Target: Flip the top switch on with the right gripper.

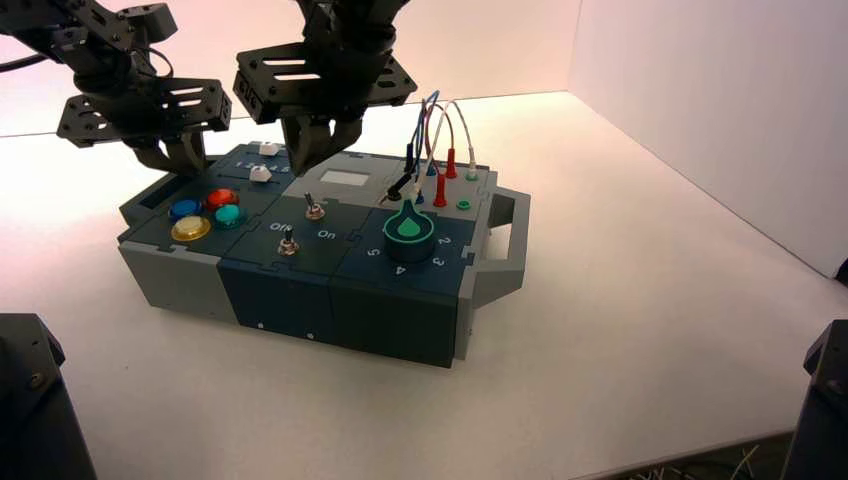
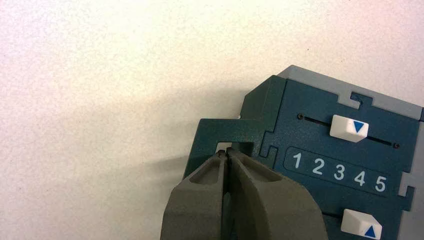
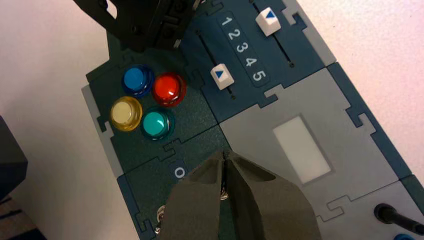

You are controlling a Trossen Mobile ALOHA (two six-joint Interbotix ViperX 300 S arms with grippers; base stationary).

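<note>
The top switch (image 1: 314,208) is a small silver toggle on the dark middle panel of the box (image 1: 300,290), behind a darker-tipped toggle (image 1: 288,243). My right gripper (image 1: 305,168) hangs shut just above and behind the top switch, clear of it. In the right wrist view its closed fingertips (image 3: 224,156) cover most of the switch; only a glint of the silver base (image 3: 223,195) shows through the slit between them. My left gripper (image 1: 185,162) is shut and empty over the box's far left corner (image 2: 226,154).
Blue, red, yellow and teal buttons (image 3: 150,100) sit on the box's left part. Two white slider knobs (image 3: 222,76) flank the numbers 1 to 5. A grey panel with a white window (image 3: 301,149), a green knob (image 1: 409,228), plugged wires (image 1: 440,150) and a side handle (image 1: 505,240) lie to the right.
</note>
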